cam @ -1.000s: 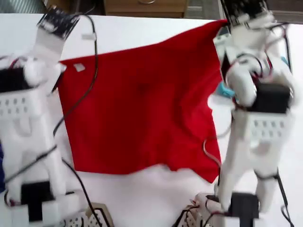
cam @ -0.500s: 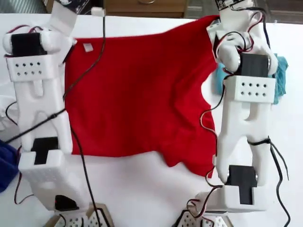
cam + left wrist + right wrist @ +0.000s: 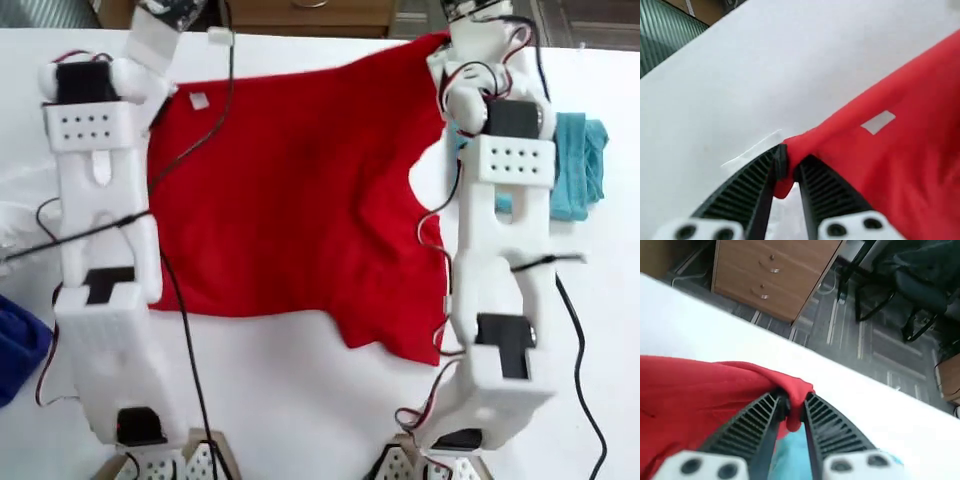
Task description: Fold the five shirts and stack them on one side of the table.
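Note:
A red shirt (image 3: 300, 190) lies spread across the white table (image 3: 300, 400), stretched between both arms at the far edge. My left gripper (image 3: 788, 165) is shut on the red shirt's (image 3: 900, 165) far left corner, near a small white tag (image 3: 878, 121). My right gripper (image 3: 793, 407) is shut on the red shirt's (image 3: 695, 395) far right corner, bunched between the fingers. A teal shirt (image 3: 580, 165) lies folded right of the right arm, and the teal shirt (image 3: 790, 455) also peeks out under the right gripper.
A blue garment (image 3: 18, 345) sits at the table's left edge. Wooden drawers (image 3: 775, 270) and chair legs (image 3: 910, 305) stand on the floor beyond the table's far edge. Cables trail over both arms.
Both arms still hold the red shirt's top corners at the far edge, and the cloth's spread has hardly changed. The teal shirt has come into clearer view on the right.

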You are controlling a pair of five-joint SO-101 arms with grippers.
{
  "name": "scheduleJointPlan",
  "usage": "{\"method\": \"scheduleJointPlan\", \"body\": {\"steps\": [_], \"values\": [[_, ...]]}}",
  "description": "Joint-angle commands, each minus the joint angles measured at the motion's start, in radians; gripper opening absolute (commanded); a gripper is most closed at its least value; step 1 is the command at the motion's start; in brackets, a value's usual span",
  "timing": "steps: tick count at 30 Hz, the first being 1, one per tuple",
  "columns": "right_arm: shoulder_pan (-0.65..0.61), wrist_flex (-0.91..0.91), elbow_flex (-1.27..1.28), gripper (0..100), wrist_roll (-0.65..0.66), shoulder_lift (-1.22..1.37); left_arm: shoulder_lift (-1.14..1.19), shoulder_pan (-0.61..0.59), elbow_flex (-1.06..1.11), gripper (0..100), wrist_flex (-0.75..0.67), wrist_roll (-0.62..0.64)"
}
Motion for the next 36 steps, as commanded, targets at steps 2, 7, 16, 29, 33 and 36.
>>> {"method": "scheduleJointPlan", "body": {"steps": [2, 7, 16, 29, 33, 36], "values": [[0.015, -0.019, -0.008, 2.0, 0.000, 0.071, 0.069, 0.006, -0.002, 2, -0.040, -0.003], [-0.001, 0.053, -0.008, 2.0, 0.000, 0.162, 0.152, 0.002, -0.002, 2, -0.031, -0.003], [-0.030, 0.074, -0.012, 2.0, 0.000, 0.280, 0.239, 0.000, 0.005, 2, -0.023, -0.003], [-0.013, 0.340, -0.014, 2.0, 0.003, 0.171, 0.278, 0.002, -0.119, 2, 0.267, -0.009], [0.001, 0.407, -0.009, 2.0, 0.002, 0.107, 0.232, 0.000, -0.113, 2, 0.270, -0.008], [0.004, 0.472, -0.008, 2.0, 0.008, 0.065, 0.121, 0.008, 0.012, 2, 0.270, -0.008]]}}
